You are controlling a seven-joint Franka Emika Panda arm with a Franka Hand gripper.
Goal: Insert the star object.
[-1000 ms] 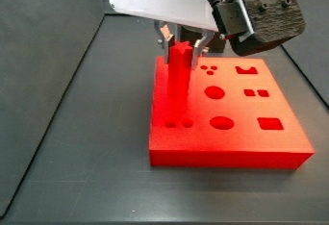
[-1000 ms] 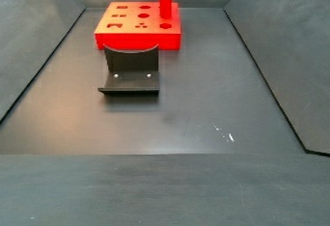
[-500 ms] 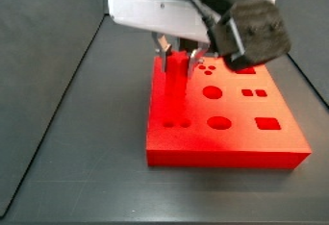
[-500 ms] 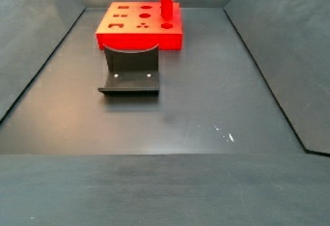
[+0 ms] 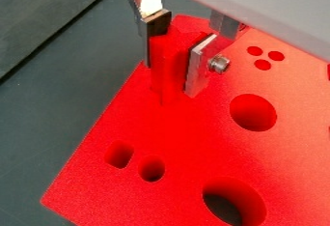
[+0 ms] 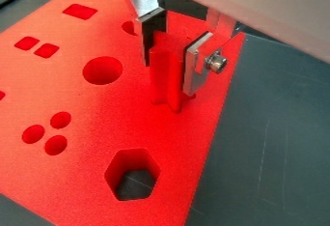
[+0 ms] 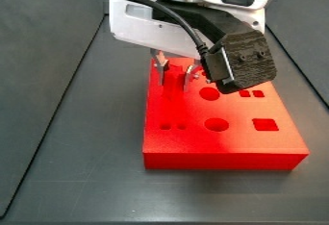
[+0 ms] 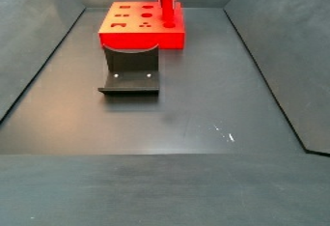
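The star object (image 5: 165,80) is a slim red peg standing upright, its lower end in a hole near the edge of the flat red block (image 5: 142,138). My gripper (image 5: 175,73) is shut on the star object, with a dark pad on one side and a silver finger plate (image 5: 200,64) on the other. The other wrist view shows the same grip (image 6: 172,73) on the peg (image 6: 165,87). In a side view the gripper (image 7: 178,73) sits low over the block (image 7: 193,150). In the far side view the peg (image 8: 167,10) stands on the block's right part (image 8: 129,40).
The block has several shaped holes, among them round ones (image 5: 253,112) and a hexagonal one (image 6: 133,172). The dark fixture (image 8: 130,75) stands on the floor in front of the block. Dark sloping walls (image 8: 277,75) bound the floor on both sides.
My gripper has moved down with the star object, and the peg now stands lower over the block than one second ago.
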